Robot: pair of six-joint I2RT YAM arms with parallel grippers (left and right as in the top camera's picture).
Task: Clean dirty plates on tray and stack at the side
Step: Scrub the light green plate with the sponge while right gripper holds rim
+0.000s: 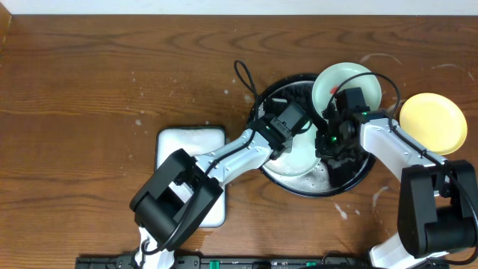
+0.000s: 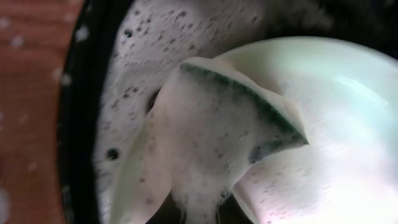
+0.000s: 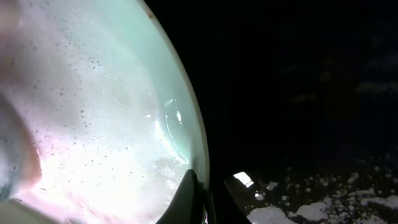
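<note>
A foamy mint-green plate lies in the black tray. My left gripper is shut on a green-and-white sponge and presses it on that plate; foam hides its fingers in the left wrist view. My right gripper is shut on the plate's right rim, and its jaws pinch the edge of the plate. A second mint-green plate sits at the tray's far right rim. A yellow plate lies on the wood table to the right.
A white rectangular dish stands left of the tray, partly under my left arm. Soap foam covers part of the tray floor. Whitish streaks mark the tabletop near the yellow plate.
</note>
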